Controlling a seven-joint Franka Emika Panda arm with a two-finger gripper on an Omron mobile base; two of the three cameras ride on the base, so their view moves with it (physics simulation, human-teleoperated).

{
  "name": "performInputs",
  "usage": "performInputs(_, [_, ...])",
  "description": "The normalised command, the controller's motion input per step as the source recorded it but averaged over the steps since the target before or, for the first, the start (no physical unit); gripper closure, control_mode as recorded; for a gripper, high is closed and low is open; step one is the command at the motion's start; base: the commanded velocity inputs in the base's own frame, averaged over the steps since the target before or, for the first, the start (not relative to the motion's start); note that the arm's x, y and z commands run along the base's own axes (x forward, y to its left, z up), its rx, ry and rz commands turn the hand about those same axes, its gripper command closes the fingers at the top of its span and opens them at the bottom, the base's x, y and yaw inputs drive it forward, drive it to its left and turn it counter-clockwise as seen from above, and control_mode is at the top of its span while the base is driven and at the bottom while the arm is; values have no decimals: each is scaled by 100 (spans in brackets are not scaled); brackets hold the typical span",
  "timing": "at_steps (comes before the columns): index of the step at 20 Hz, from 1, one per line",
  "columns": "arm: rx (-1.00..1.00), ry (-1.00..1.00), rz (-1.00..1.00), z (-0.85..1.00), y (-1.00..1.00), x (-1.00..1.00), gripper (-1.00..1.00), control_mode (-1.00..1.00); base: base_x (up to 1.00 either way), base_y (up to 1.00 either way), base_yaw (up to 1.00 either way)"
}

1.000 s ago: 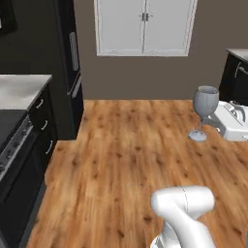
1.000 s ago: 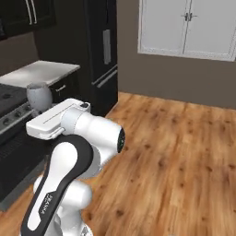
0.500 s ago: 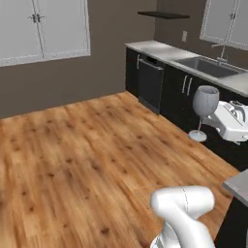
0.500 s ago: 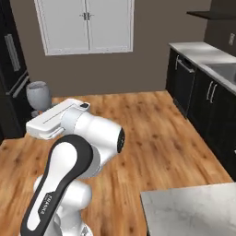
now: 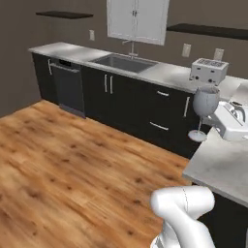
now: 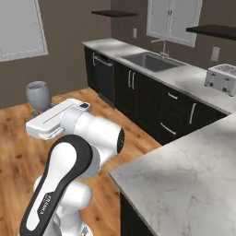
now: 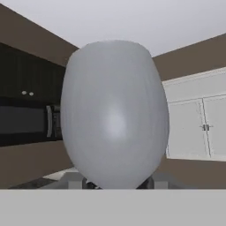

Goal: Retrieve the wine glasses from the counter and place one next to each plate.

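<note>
Translucent grey wine glass (image 5: 205, 104) stands upright in the gripper (image 5: 224, 127), pinched low, carried in the air beside the marble top (image 5: 220, 162). A swing could tip it or knock its foot. Hand view shows its bowl close; the left base view shows the counter (image 5: 160, 72) well apart.

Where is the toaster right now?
The toaster sits on the long counter, right of the sink in the left base view, behind the wine glass.
</note>
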Motion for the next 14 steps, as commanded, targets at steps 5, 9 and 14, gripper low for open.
performInputs(5, [0,0,0,0,0,0,100,100,-6,0,-62])
performInputs(9, [0,0,0,0,0,0,100,100,-90,-14,-38])
performInputs(14, [0,0,0,0,0,0,100,100,-96,-33,-33])
